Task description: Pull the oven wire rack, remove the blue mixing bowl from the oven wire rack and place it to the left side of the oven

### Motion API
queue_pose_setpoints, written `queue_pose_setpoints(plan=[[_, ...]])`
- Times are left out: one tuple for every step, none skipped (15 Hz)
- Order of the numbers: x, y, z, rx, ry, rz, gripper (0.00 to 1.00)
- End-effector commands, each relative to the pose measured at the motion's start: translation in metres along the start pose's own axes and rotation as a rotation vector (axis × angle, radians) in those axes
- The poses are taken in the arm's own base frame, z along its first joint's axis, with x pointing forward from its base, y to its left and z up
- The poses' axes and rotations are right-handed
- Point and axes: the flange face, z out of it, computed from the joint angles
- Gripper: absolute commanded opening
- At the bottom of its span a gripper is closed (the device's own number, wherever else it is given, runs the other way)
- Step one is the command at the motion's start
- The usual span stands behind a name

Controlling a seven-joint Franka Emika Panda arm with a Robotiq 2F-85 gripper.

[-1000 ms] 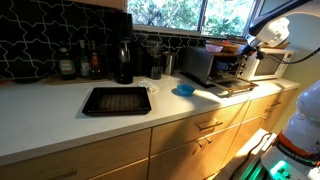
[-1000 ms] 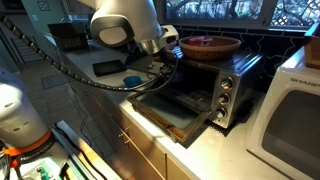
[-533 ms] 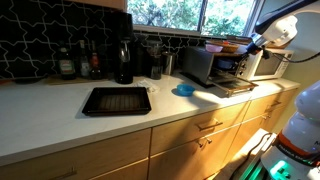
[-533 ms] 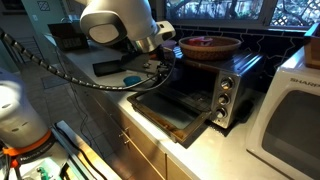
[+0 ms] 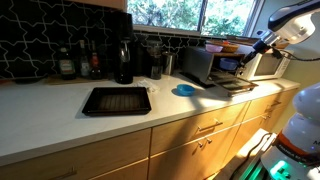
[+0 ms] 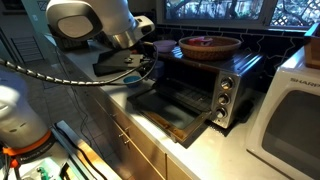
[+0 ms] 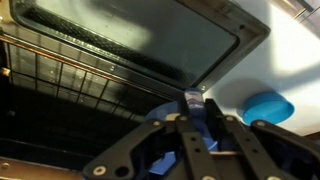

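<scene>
While the oven (image 6: 205, 78) gapes open at the worktop's (image 5: 60, 112) front edge, the gripper (image 7: 195, 106), fingers nearly closed, pinches the blue mixing bowl (image 7: 166, 120).

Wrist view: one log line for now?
oven door open | wire rack in oven | gripper near door, jaws nearly closed | light-blue dish on counter beside oven | mixing bowl held in jaws

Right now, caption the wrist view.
End effector by the toaster oven's open glass door, silvery wire rack exposed, light-blue dish alongside.
</scene>
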Motion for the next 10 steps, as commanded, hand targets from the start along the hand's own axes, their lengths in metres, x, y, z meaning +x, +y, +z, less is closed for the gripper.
queue_pose_setpoints(plan=[[-0.010, -0.039, -0.023, 0.044, 0.029, -0.130, 0.05], [-0.007, -0.047, -0.028, 0.062, 0.042, -0.155, 0.05], [-0.002, -0.057, -0.033, 0.080, 0.064, -0.159, 0.05], [0.003, -0.065, -0.037, 0.088, 0.071, -0.161, 0.05], [0.009, -0.073, -0.041, 0.100, 0.080, -0.161, 0.05], [0.017, -0.082, -0.042, 0.100, 0.075, -0.152, 0.05], [0.026, -0.090, -0.045, 0.114, 0.081, -0.162, 0.05], [0.036, -0.099, -0.048, 0.117, 0.088, -0.160, 0.05], [0.047, -0.107, -0.049, 0.111, 0.088, -0.148, 0.05], [0.059, -0.114, -0.050, 0.108, 0.093, -0.145, 0.05]])
